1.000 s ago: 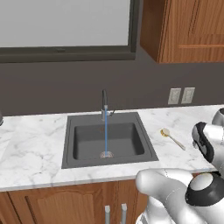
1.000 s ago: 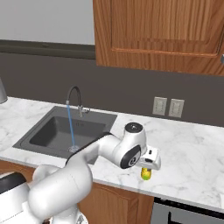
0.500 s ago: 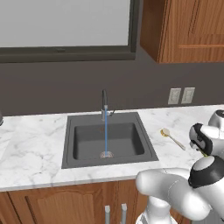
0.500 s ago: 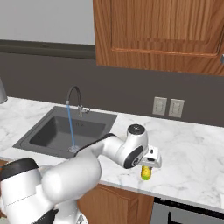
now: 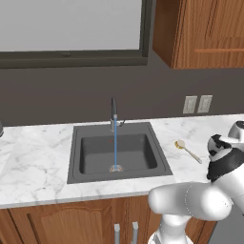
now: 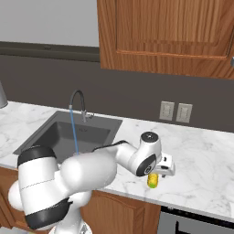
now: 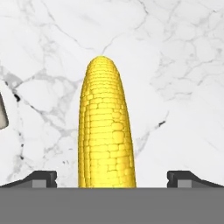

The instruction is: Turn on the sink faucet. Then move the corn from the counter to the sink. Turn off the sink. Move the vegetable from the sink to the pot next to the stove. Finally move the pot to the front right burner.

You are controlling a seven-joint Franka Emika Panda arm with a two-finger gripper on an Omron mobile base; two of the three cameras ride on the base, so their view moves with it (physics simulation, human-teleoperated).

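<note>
Right now your gripper [image 7: 111, 177] sits low over the corn [image 7: 106, 127], jaws spread wide, one fingertip [image 7: 39, 178] on each side of the cob and clear of it. Nothing is gripped. In the hand view the cob lies lengthwise between the tips on bare white marble counter [image 7: 175, 65].

From the right base view you see the corn [image 6: 153, 181] near the front edge of the counter [image 6: 201, 169], well right of the sink [image 6: 64, 132], with the hand directly above it. The sink faucet [image 6: 77, 104] is running: a thin blue stream drops into the basin. In the left base view that stream lands at the drain of the sink [image 5: 116, 155], and a spoon [image 5: 187, 149] lies on the marble right of the basin.
</note>
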